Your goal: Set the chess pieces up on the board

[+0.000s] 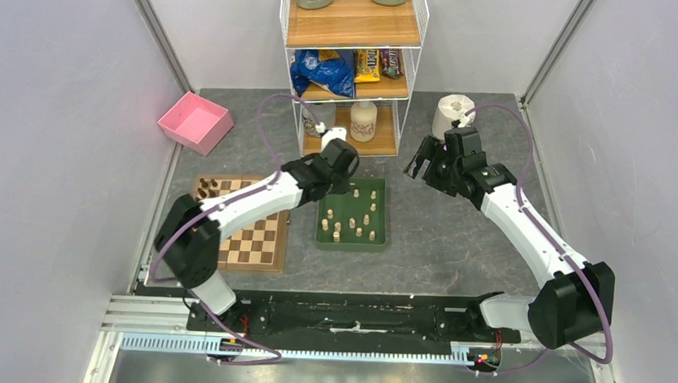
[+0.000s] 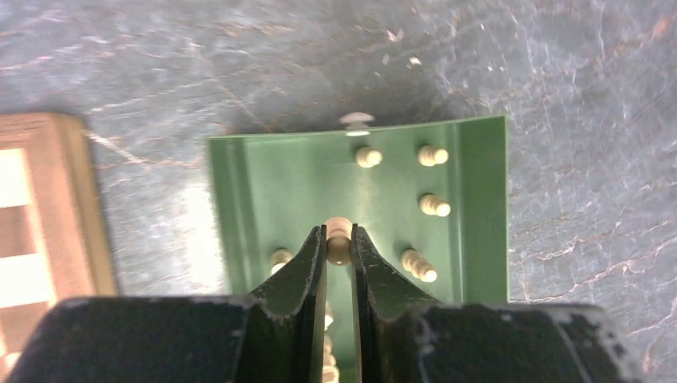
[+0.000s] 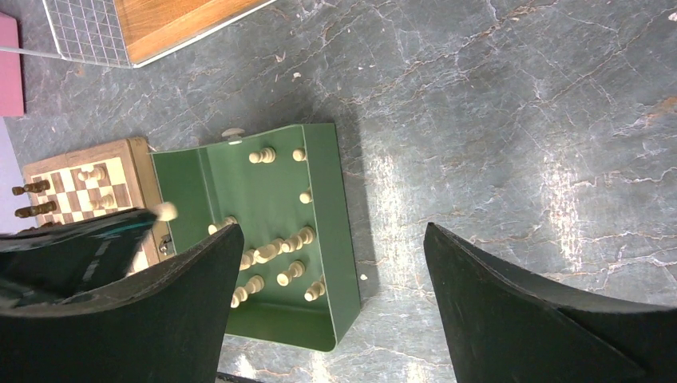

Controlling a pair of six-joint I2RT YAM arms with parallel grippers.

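Over green tray [image 2: 239, 199], left fingers [image 2: 307, 267] pinching pale cream chess piece [image 2: 338, 239], right fingers [image 3: 192, 295] spread

Dark grey marbled stone-look table [image 1: 461, 247], with soft overhead glare patches on it in the right wrist view. Plain pale grey wall panels [image 1: 56, 147] on the left, back and right; slanted metal corner posts [image 1: 158, 32] at the far corners. White wire shelf unit with wooden shelves [image 1: 354, 26] at the back wall, centre: snack bags [image 1: 327, 72] on the middle shelf, pale bottle [image 1: 363, 122] on the lower one. Ribbed aluminium rail [image 1: 313, 348] along the near edge.
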